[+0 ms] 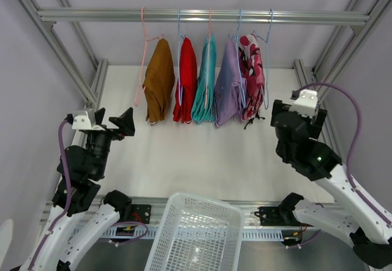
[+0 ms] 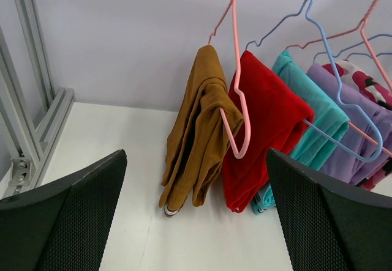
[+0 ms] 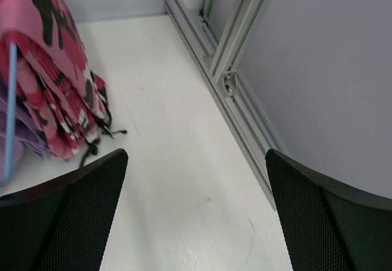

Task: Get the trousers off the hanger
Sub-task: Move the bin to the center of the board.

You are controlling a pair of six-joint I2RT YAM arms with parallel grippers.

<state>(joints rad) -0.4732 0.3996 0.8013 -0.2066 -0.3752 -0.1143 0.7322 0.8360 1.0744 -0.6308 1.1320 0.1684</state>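
Observation:
Five folded pairs of trousers hang on wire hangers from the rail (image 1: 202, 15): mustard-brown (image 1: 159, 80), red (image 1: 186, 80), teal (image 1: 206, 81), lilac (image 1: 228, 84) and pink camouflage (image 1: 252, 75). In the left wrist view the mustard-brown pair (image 2: 199, 130) hangs on a pink hanger (image 2: 237, 100), with the red pair (image 2: 266, 127) beside it. The pink camouflage pair shows in the right wrist view (image 3: 52, 87). My left gripper (image 1: 113, 121) is open and empty, left of the trousers. My right gripper (image 1: 297, 112) is open and empty, right of them.
A white plastic basket (image 1: 196, 234) sits at the near edge between the arm bases. Aluminium frame posts (image 1: 64, 69) stand at both sides. A frame rail (image 3: 226, 93) runs along the table's right edge. The white table (image 1: 202, 161) lies below the trousers.

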